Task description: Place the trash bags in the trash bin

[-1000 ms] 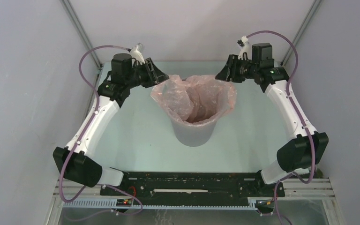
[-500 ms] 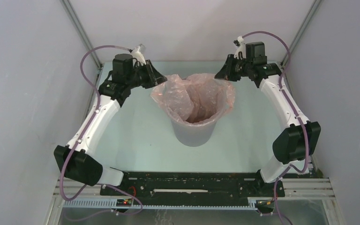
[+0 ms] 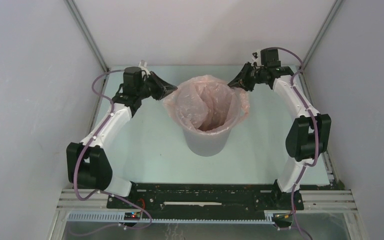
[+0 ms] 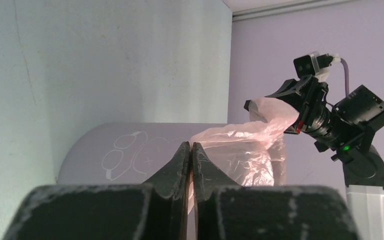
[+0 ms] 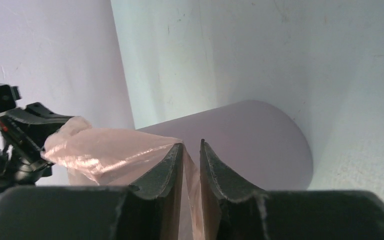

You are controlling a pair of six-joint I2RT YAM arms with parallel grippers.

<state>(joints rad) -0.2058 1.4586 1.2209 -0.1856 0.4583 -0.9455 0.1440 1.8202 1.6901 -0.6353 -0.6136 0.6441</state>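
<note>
Trash bag (image 3: 207, 102) sits mouth-up inside the grey trash bin (image 3: 206, 144) at frame centre, its pink film spread left to right across the rim. My left gripper (image 3: 170, 90) pinches the film at the upper left and my right gripper (image 3: 233, 84) at the upper right. The rim lies just below both pinches.

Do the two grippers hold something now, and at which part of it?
Both hold the trash bag by its top edge: the left gripper pinches the left side, the right gripper the right side, above the trash bin.
</note>
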